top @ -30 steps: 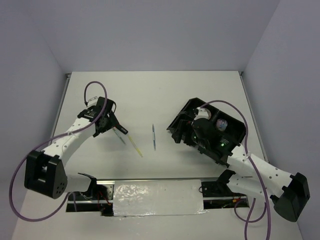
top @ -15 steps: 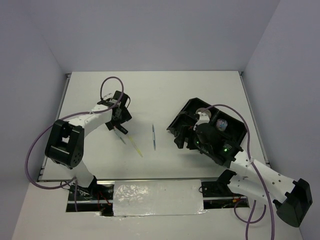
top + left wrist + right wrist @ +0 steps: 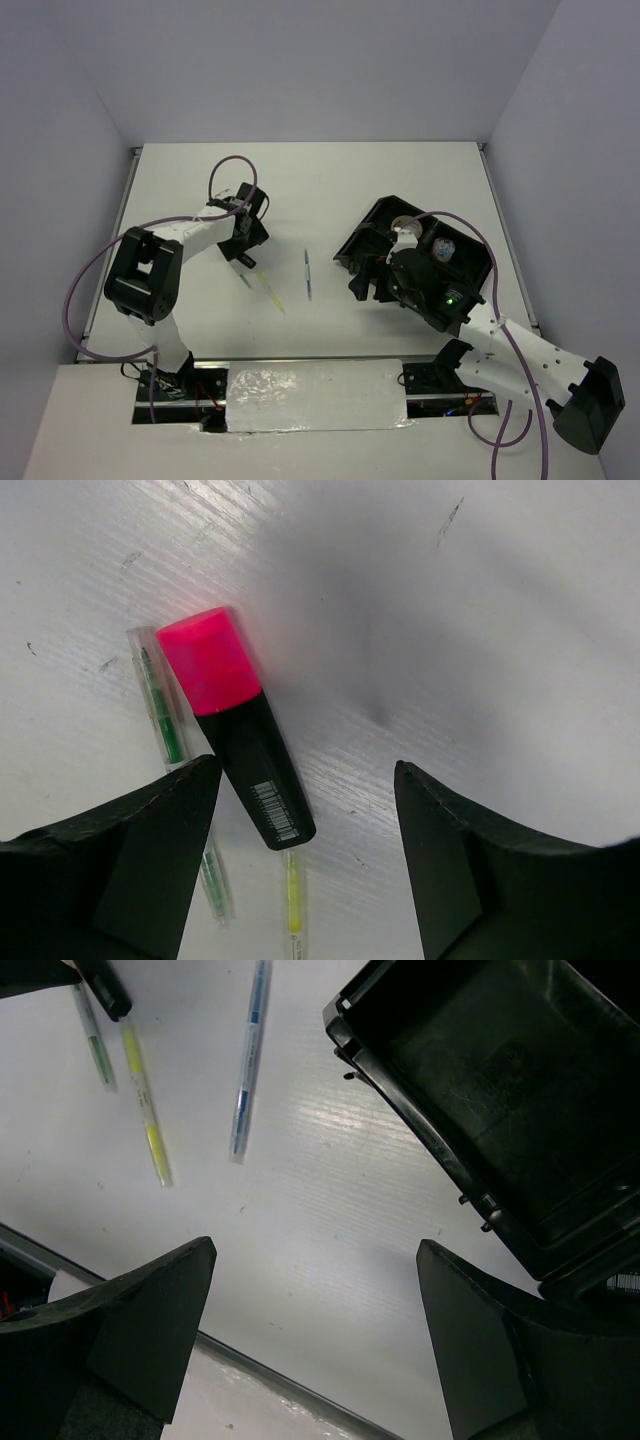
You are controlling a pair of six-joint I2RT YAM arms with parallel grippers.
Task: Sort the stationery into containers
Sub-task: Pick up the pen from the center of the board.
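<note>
A stubby black highlighter with a pink cap [image 3: 235,742] lies flat on the white table. My left gripper [image 3: 303,772] is open just above it, and the highlighter's black end lies between the jaws, close to the left finger [image 3: 150,830]. A thin green pen [image 3: 165,715] and a yellow pen [image 3: 292,900] lie beside it. A blue pen [image 3: 308,275] lies alone mid-table. The black organizer tray [image 3: 470,262] sits at the right. My right gripper [image 3: 315,1250] is open and empty over bare table just left of the tray [image 3: 400,1070]. My left gripper [image 3: 245,238] hides part of the highlighter in the top view.
A clear tape roll [image 3: 444,250] lies in a far tray compartment. The near compartment [image 3: 490,1080] in the right wrist view holds nothing. The blue pen [image 3: 250,1060], yellow pen [image 3: 145,1110] and green pen [image 3: 95,1040] lie left of the tray. A metal rail [image 3: 250,1360] runs along the table's near edge.
My left arm has swung in and rightward, bringing its gripper over the highlighter and pens. My right gripper has barely moved, still by the tray's left edge.
</note>
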